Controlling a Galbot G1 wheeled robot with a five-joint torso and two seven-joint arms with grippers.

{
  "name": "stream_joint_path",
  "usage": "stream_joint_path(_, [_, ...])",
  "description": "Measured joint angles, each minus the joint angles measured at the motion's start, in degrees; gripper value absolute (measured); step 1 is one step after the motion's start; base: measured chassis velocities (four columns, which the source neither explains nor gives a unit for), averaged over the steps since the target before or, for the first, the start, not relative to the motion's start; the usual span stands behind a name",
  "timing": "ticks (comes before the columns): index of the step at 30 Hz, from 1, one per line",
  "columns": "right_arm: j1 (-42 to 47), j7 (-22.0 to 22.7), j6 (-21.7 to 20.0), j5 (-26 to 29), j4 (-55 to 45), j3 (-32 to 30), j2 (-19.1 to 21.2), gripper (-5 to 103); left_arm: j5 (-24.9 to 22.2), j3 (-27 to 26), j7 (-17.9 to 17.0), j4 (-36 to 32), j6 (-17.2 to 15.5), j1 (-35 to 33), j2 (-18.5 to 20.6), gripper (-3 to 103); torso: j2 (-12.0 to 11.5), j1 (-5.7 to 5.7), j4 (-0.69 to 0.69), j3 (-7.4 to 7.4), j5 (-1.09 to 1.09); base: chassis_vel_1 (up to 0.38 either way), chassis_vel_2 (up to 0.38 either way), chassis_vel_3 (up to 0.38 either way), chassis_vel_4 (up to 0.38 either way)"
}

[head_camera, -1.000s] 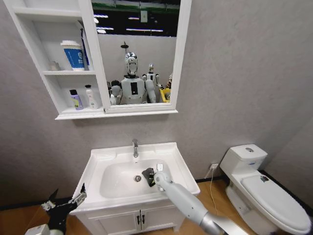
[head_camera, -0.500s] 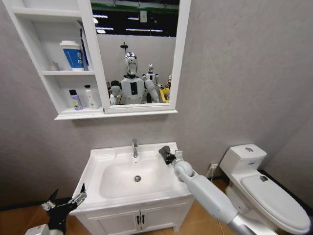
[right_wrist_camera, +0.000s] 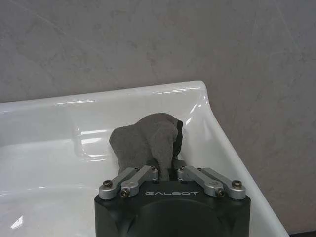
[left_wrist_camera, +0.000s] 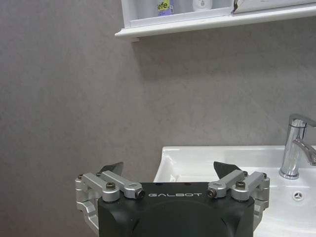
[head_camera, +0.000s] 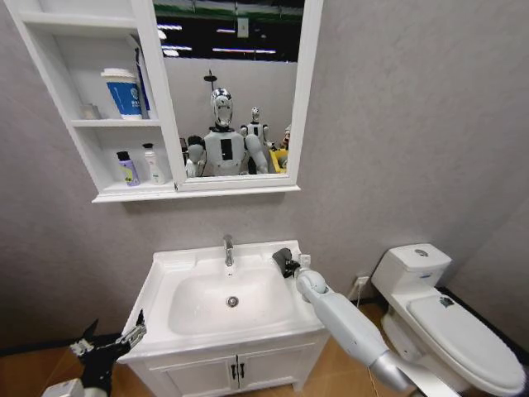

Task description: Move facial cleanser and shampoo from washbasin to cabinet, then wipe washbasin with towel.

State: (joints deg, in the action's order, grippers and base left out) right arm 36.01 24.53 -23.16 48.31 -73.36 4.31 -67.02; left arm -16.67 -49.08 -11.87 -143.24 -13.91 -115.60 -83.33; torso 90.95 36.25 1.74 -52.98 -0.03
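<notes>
Towel (right_wrist_camera: 145, 140) is being pinched in the closed right hand (right_wrist_camera: 168, 170) at the washbasin's (head_camera: 169, 269) back right corner, probably wiping the rim, while the left hand (left_wrist_camera: 168, 170) is hanging open beside the basin, idle.

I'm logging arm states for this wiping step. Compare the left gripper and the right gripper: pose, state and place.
The right gripper is shut on the towel; the left gripper is open and holds nothing. The right gripper sits at the washbasin's back right corner, beside the faucet; the left gripper hangs low off the basin's front left corner, apart from it. Both are the same dark body with silver finger links.
</notes>
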Motion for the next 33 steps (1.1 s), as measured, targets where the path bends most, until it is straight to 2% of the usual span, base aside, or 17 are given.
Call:
stream_joint_path(4, [0.2,-0.4,-0.1,0.8,0.1,-0.3,0.4,24,0.0,0.0,0.0,0.0,0.0,0.0,0.0,100,0.0,0.00,-0.01,0.00,0.01,0.000,0.000,0.000,0.000])
stream_joint_path(7, [1.0,-2.4,-0.1,-2.4,-0.3,-1.2,1.7,40,0.0,0.0,0.0,0.0,0.0,0.0,0.0,100,0.0,0.00,0.00,0.00,0.01,0.000,0.000,0.000,0.000])
stream_joint_path(9, [1.2,-2.5,0.0,-2.8,-0.7,-1.4,2.1,40,0.0,0.0,0.0,0.0,0.0,0.0,0.0,100,0.0,0.00,0.00,0.00,0.00,0.000,0.000,0.000,0.000])
stream_joint_path(10, [1.6,-2.6,0.4,-3.7,-1.4,-1.7,2.6,51,0.0,0.0,0.0,0.0,0.0,0.0,0.0,100,0.0,0.00,0.00,0.00,0.00,0.000,0.000,0.000,0.000])
stream_joint_path(11, [1.6,-2.6,0.4,-3.7,-1.4,-1.7,2.6,51,0.0,0.0,0.0,0.0,0.0,0.0,0.0,100,0.0,0.00,0.00,0.00,0.00,0.000,0.000,0.000,0.000])
stream_joint_path(13, [2.5,-2.6,1.7,-5.3,-2.7,-2.2,3.5,62,0.0,0.0,0.0,0.0,0.0,0.0,0.0,100,0.0,0.00,-0.01,0.00,0.01,0.000,0.000,0.000,0.000])
stream_joint_path(15, [3.2,-3.1,2.7,-6.3,-3.7,-2.6,4.1,62,0.0,0.0,0.0,0.0,0.0,0.0,0.0,100,0.0,0.00,-0.01,0.00,0.01,0.000,0.000,0.000,0.000])
stream_joint_path(17, [7.1,-6.5,7.8,-10.9,-7.8,-4.3,6.1,73,0.0,0.0,0.0,0.0,0.0,0.0,0.0,100,0.0,0.00,-0.02,0.00,0.01,0.000,0.000,0.000,0.000])
stream_joint_path(18, [7.1,-6.5,7.8,-10.9,-7.8,-4.3,6.1,73,0.0,0.0,0.0,0.0,0.0,0.0,0.0,100,0.0,0.00,-0.02,0.00,0.01,0.000,0.000,0.000,0.000])
stream_joint_path(20, [13.2,-9.4,12.6,-17.4,-13.9,-6.9,8.7,83,0.0,0.0,0.0,0.0,0.0,0.0,0.0,100,0.0,0.00,-0.01,0.00,0.02,0.000,0.000,0.000,0.000])
stream_joint_path(21, [13.2,-9.4,12.6,-17.4,-13.9,-6.9,8.7,83,0.0,0.0,0.0,0.0,0.0,0.0,0.0,100,0.0,0.00,-0.01,0.00,0.02,0.000,0.000,0.000,0.000])
stream_joint_path(23, [21.8,-12.3,16.3,-23.5,-23.6,-11.6,11.4,94,0.0,0.0,0.0,0.0,0.0,0.0,0.0,100,0.0,0.00,0.01,0.01,0.00,0.000,0.000,0.000,0.000])
stream_joint_path(25, [27.3,-12.4,17.1,-24.2,-28.5,-14.8,12.4,99,0.0,0.0,0.0,0.0,0.0,0.0,0.0,100,0.0,-0.01,-0.01,0.01,0.01,0.000,0.000,0.000,0.000])
stream_joint_path(26, [27.3,-12.4,17.1,-24.2,-28.5,-14.8,12.4,99,0.0,0.0,0.0,0.0,0.0,0.0,0.0,100,0.0,-0.01,-0.01,0.01,0.01,0.000,0.000,0.000,0.000])
stream_joint_path(28, [41.1,-11.7,17.8,-23.9,-38.6,-22.2,13.4,100,0.0,0.0,0.0,0.0,0.0,0.0,0.0,100,0.0,0.00,0.00,0.01,0.02,0.000,0.000,0.000,0.000])
stream_joint_path(31, [47.5,-11.6,18.1,-24.4,-42.9,-26.1,13.2,100,0.0,0.0,0.0,0.0,0.0,0.0,0.0,100,0.0,0.00,0.00,0.01,0.01,0.000,0.000,0.000,0.000])
stream_joint_path(33, [63.5,-11.6,19.1,-29.1,-52.0,-33.7,10.0,100,0.0,0.0,0.0,0.0,0.0,0.0,0.0,100,0.0,-0.01,0.01,0.02,0.01,0.000,0.000,0.000,0.000])
